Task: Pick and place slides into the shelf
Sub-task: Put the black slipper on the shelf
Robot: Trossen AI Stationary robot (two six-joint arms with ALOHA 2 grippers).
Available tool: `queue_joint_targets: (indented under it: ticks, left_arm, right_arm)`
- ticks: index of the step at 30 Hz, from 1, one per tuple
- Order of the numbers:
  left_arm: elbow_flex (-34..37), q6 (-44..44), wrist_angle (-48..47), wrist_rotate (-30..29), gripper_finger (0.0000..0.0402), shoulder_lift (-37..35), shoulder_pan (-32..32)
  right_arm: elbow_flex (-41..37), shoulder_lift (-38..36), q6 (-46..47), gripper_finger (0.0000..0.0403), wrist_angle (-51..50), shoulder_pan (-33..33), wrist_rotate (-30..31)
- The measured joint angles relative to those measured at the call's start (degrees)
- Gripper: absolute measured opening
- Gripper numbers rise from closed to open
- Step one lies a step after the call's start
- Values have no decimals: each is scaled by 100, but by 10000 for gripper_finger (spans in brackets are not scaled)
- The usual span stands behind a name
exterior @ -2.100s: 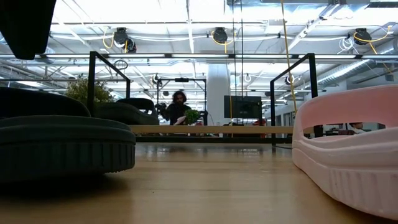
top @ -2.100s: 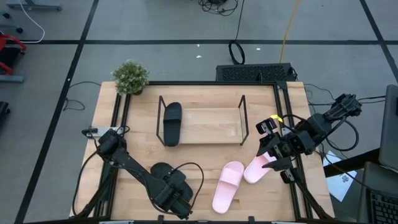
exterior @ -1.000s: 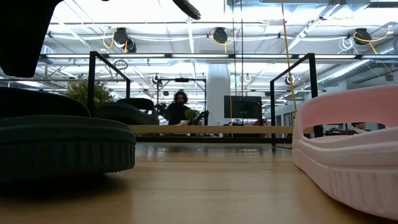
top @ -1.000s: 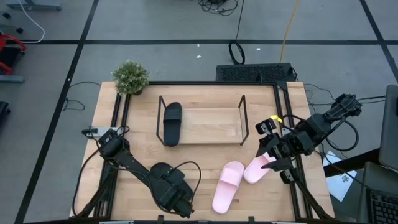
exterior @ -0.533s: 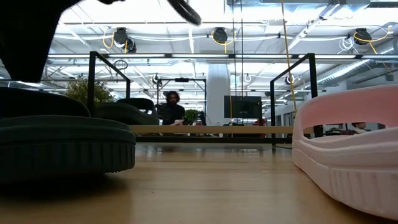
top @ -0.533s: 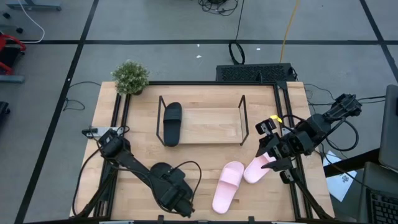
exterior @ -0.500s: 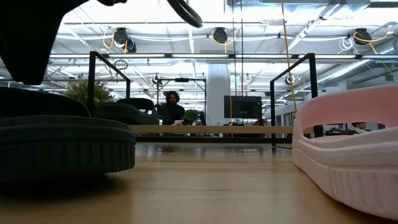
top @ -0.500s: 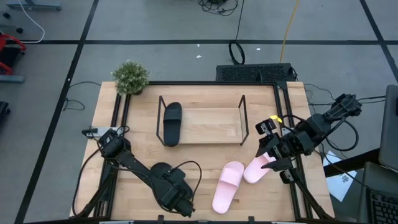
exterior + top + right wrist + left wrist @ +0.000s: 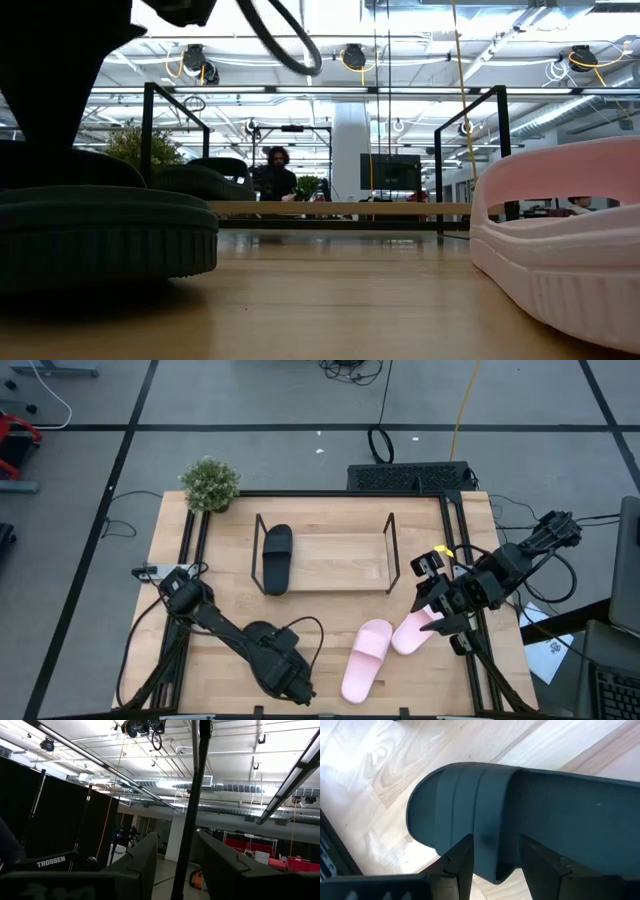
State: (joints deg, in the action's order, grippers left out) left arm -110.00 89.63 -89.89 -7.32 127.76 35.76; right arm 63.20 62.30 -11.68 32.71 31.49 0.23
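Straddling black slide [image 9: 530,815], left fingers [image 9: 462,865] spread

Both arms are built from dark, nearly black links. The left arm [image 9: 215,625], the one nearer the potted plant [image 9: 210,484], is a run of slim tubes joined by chunkier rounded housings, with a thin black cable looping out beside its wrist block. The right arm [image 9: 500,575], on the side away from the plant, is bulkier, wrapped in black cables, with a small yellow tag and pale patches near its wrist. The left wrist view shows flat, angular, matte black fingers [image 9: 462,865]. The right wrist's housing bears white "TROSSEN" lettering [image 9: 50,862].
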Motion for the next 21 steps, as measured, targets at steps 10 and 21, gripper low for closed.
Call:
queue_joint_targets:
  ticks: [10,21]
  left_arm:
    - [2,-95,83,65,149,64,-25]
    - [2,-239,-16,-16,149,124,-44]
  right_arm:
    - [0,2,2,128,0,-1,0]
    - [0,0,3,128,0,-1,0]
